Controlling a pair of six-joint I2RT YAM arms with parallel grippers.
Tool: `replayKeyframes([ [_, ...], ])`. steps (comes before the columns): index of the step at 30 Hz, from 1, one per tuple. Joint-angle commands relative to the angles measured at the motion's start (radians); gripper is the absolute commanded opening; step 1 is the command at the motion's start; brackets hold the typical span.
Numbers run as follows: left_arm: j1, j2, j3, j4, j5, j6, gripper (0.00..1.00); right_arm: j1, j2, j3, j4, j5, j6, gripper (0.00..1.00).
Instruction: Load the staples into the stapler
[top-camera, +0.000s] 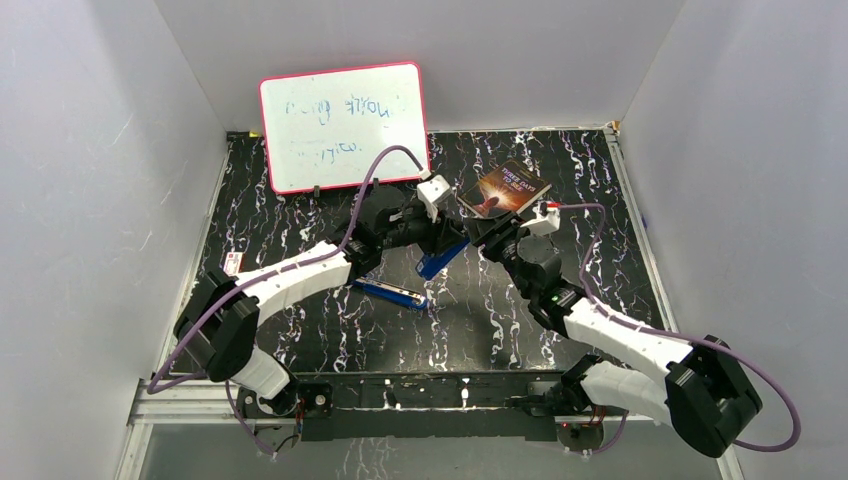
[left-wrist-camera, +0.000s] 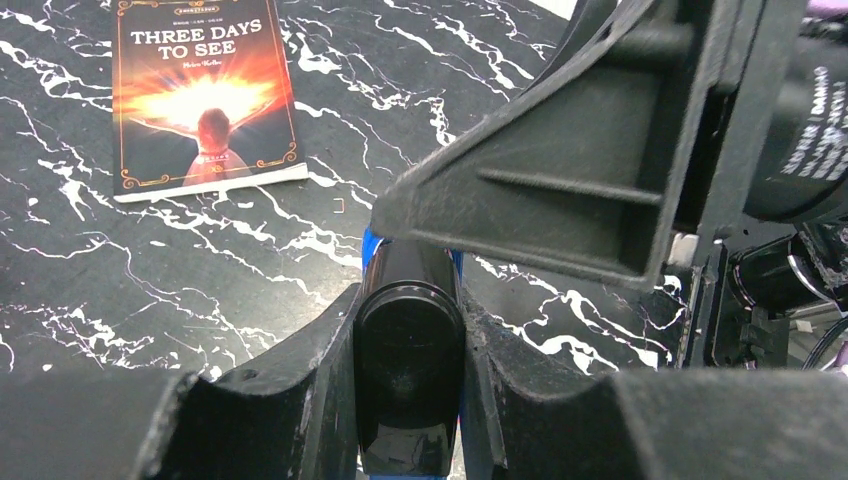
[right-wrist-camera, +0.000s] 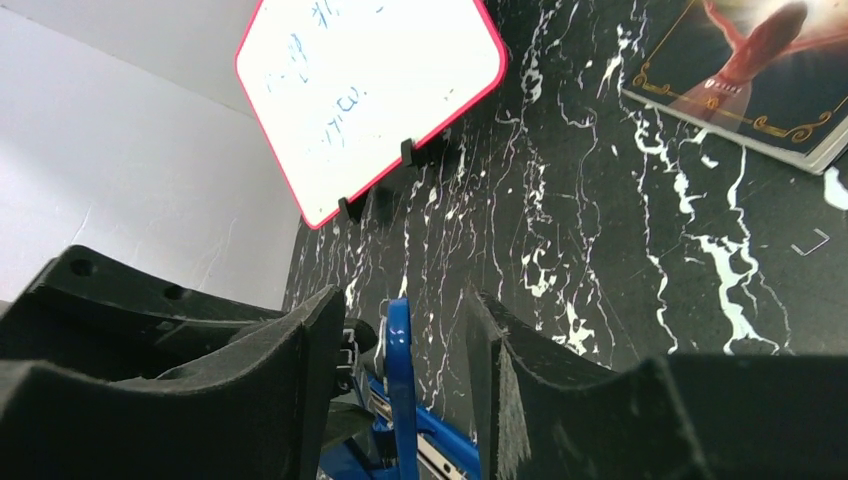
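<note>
- The left gripper (left-wrist-camera: 408, 320) is clamped on a glossy black, blue-edged part of the stapler (top-camera: 438, 263). That smooth shell could twist or slide out between the pads if it is pushed sideways.
- The right gripper (right-wrist-camera: 405, 310) is partly spread, straddling a thin blue edge of the stapler without clearly touching it. If it closes off-centre, it could lever the stapler against the left grip.
- The two grippers crowd together, the right one filling much of the left wrist view, so a knock between them looks likely.
- Neither claw holds the staples, and I cannot make out a strip anywhere. A tiny pale bracket shape (right-wrist-camera: 810, 243) near the book (left-wrist-camera: 205, 95) may be one loose staple.
- The stapler sits mid-table before the book. It is blue and black and seems hinged open, one half flat on the marbled table (top-camera: 300, 330), the other raised.
</note>
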Motion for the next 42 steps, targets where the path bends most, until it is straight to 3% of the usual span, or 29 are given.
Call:
replayKeyframes([
  [1,-0.004,-0.07,0.005,0.109,0.01,-0.002,0.0,-0.007,0.022,0.0,0.045,-0.06,0.054,0.55],
  [11,-0.003,-0.076,-0.004,0.144,-0.026,-0.005,0.0,-0.011,0.06,-0.027,0.085,-0.107,0.093,0.44],
  [27,-0.004,-0.09,-0.015,0.186,-0.052,-0.008,0.0,-0.033,0.065,-0.05,0.024,-0.086,0.149,0.41],
  [37,-0.002,-0.083,-0.016,0.211,-0.053,-0.022,0.0,-0.035,0.11,-0.034,0.16,-0.213,0.066,0.44],
  [40,-0.004,-0.08,-0.013,0.216,-0.054,-0.02,0.0,-0.034,0.119,-0.034,0.183,-0.235,0.061,0.39],
  [42,-0.002,-0.08,-0.012,0.217,-0.056,-0.019,0.0,-0.034,0.118,-0.042,0.199,-0.23,0.062,0.28],
])
